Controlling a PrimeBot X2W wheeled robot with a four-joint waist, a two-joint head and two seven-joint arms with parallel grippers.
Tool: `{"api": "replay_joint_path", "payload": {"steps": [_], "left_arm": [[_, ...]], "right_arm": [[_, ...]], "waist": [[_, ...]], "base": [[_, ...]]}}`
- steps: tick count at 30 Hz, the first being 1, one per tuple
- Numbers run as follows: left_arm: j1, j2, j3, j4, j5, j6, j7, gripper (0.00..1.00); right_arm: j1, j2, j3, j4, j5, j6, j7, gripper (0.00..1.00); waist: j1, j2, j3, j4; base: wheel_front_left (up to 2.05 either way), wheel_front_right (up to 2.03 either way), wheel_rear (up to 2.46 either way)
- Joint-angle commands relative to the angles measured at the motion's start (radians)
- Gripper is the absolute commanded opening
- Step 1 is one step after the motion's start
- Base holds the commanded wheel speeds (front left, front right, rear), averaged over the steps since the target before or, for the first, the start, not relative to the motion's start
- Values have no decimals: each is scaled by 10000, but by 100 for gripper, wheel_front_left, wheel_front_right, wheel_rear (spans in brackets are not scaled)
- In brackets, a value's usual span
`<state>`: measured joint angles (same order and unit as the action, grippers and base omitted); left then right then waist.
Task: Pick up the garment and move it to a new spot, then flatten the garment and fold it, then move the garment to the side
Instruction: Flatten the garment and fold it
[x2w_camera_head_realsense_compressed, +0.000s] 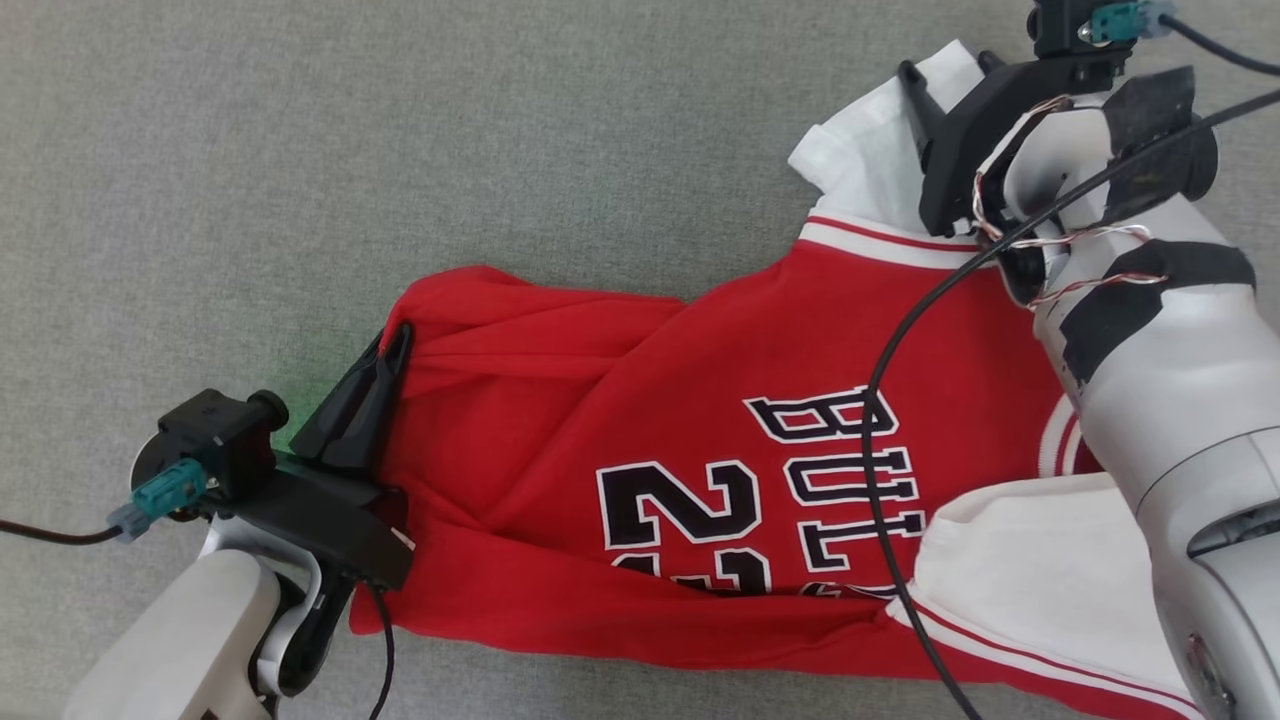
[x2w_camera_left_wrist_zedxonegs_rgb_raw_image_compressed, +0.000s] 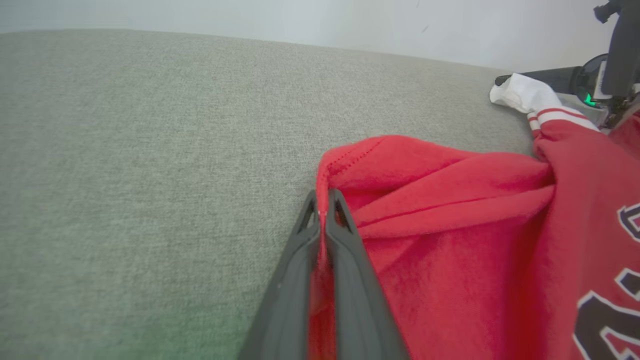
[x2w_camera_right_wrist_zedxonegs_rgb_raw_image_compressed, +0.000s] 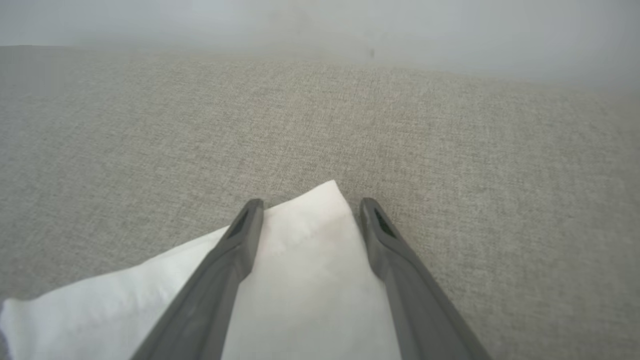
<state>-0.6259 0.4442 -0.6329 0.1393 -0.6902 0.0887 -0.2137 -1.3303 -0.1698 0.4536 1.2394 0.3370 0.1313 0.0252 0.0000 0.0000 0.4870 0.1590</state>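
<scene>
A red garment (x2w_camera_head_realsense_compressed: 680, 420) with white sleeves and dark lettering lies crumpled across the grey cloth surface. My left gripper (x2w_camera_head_realsense_compressed: 397, 335) is shut on the garment's red left edge; in the left wrist view the red fabric (x2w_camera_left_wrist_zedxonegs_rgb_raw_image_compressed: 440, 240) is pinched between the two dark fingers of this gripper (x2w_camera_left_wrist_zedxonegs_rgb_raw_image_compressed: 324, 196). My right gripper (x2w_camera_head_realsense_compressed: 945, 68) is open at the upper right over a white sleeve (x2w_camera_head_realsense_compressed: 880, 140). In the right wrist view its fingers (x2w_camera_right_wrist_zedxonegs_rgb_raw_image_compressed: 240, 240) straddle the white sleeve corner (x2w_camera_right_wrist_zedxonegs_rgb_raw_image_compressed: 310, 260) without closing on it.
The grey cloth surface (x2w_camera_head_realsense_compressed: 400, 130) stretches wide to the left and far side of the garment. A black cable (x2w_camera_head_realsense_compressed: 880, 450) from my right arm hangs across the jersey's lettering. A pale wall (x2w_camera_left_wrist_zedxonegs_rgb_raw_image_compressed: 300, 20) rises behind the surface.
</scene>
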Motion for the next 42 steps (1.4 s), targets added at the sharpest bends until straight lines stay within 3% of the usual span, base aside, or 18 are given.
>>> {"api": "replay_joint_path", "payload": {"steps": [1,2,3,4,5,16,26,35,42], "left_arm": [[-94,16,-18,22,75,-54,-88,0],[-113,4,-15,38,68,-51,-92,0],[-114,-5,-13,53,64,-59,-101,0],[-114,-12,-12,64,68,-74,-121,0],[-125,-21,-7,78,70,-84,-138,0],[51,-39,302,534,-132,-126,-369,0],[763,118,642,786,-311,-7,-459,0],[1273,292,1083,933,-491,33,-506,0],[1614,262,1278,988,-551,61,-521,0]], "right_arm": [[-147,-60,11,97,-94,-12,-6,96],[-174,-82,-9,174,-150,-12,-20,78],[-217,-128,-44,241,-227,-12,-73,26],[-248,-161,-66,290,-303,-12,-147,8],[-253,-148,-85,327,-344,-12,-176,0],[-463,89,-215,327,-675,-12,-1737,0],[1193,29,541,-1059,627,-12,-2730,0],[3595,-1192,1870,-4576,2713,-12,-2897,0],[5606,-2280,1680,-7595,3714,-12,-2894,0]], "waist": [[0,0,148,128],[0,0,174,147],[0,0,197,161],[0,0,215,172],[0,0,228,176],[0,0,-219,-180],[0,0,-1005,-828],[0,0,-1540,-1428],[0,0,-1968,-1658]], "base": [[0,0,0],[0,0,0],[0,0,0],[0,0,0],[0,0,0],[0,0,0],[0,0,0],[0,0,0],[0,0,0]]}}
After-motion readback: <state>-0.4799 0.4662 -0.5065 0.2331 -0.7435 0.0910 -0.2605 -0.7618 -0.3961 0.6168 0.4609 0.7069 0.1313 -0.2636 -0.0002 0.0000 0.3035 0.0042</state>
